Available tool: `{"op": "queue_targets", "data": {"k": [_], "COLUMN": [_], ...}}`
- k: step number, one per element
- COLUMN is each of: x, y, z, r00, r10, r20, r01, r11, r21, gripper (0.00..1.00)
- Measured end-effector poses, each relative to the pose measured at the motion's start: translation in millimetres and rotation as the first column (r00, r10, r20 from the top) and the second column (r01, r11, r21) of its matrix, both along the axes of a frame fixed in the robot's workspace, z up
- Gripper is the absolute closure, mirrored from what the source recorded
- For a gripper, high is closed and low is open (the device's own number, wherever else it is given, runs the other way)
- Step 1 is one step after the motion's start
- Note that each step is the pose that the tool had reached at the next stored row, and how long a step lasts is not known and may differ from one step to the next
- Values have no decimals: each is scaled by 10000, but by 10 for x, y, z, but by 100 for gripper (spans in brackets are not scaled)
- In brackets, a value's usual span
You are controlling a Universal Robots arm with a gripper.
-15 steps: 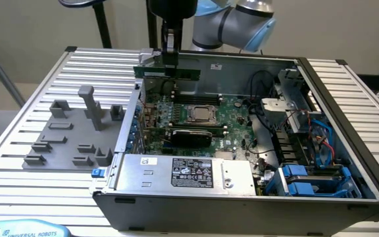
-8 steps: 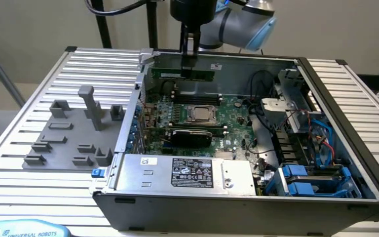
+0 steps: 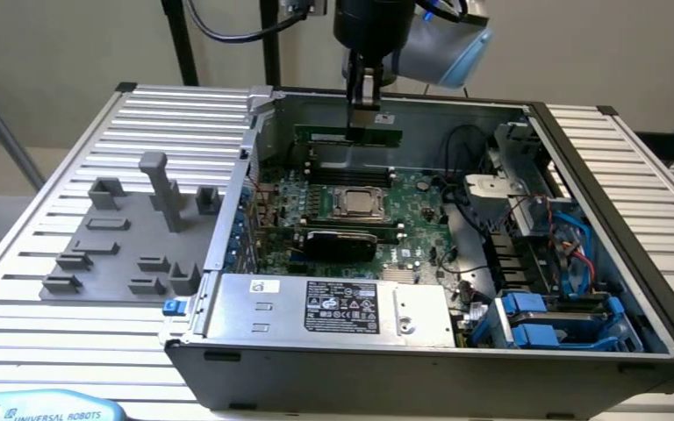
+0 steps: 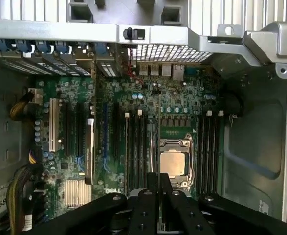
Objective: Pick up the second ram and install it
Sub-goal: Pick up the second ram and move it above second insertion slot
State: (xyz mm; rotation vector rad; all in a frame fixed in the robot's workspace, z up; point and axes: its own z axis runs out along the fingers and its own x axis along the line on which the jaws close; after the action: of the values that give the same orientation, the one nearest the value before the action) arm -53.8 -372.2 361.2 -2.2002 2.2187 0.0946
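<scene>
The second ram [image 3: 327, 134], a thin green stick, hangs level above the back of the motherboard [image 3: 413, 195] inside the open computer case. My gripper [image 3: 364, 123] comes straight down from above and is shut on the stick's upper edge near its middle. The stick hovers over the black memory slots [image 3: 337, 163] behind the processor socket [image 3: 358, 203], clear of them. In the wrist view the black fingers [image 4: 143, 210] of the gripper [image 4: 159, 205] are closed together over the board, with the socket [image 4: 175, 161] and slots [image 4: 209, 152] beyond them.
The case walls [image 3: 264, 132] surround the board. A power supply [image 3: 326, 307] sits at the front, and blue drive bays [image 3: 548, 320] with cables lie on the exterior view's right. A grey parts fixture [image 3: 138, 237] stands on the slatted table to the exterior view's left.
</scene>
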Motion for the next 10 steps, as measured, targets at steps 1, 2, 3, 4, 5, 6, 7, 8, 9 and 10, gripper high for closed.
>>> {"op": "queue_targets", "data": {"k": [1,2,3,4,5,6,7,8,9,10], "x": [24,46,66,84,101,115,125,129,129,129], "y": [4,7,8,9,10,12,13,13,13,14], "z": [-18,-36,-55,-72,-90,-108,-127,-145,-163,-182], "r00": [10000,10000,10000,10000,9999,9999,9999,9999,9999,9999], "r10": [-6,-18,-43,-75,-107,-128,-138,-141,-142,-142], "r20": [0,0,1,0,0,0,0,0,0,0], "r01": [6,18,43,75,107,128,138,141,142,142], "r11": [10000,10000,10000,10000,9999,9999,9999,9999,9999,9999], "r21": [0,1,1,1,-1,0,-1,0,-1,0], "gripper": [87,87,87,87,87,87,87,87,87,87]}}
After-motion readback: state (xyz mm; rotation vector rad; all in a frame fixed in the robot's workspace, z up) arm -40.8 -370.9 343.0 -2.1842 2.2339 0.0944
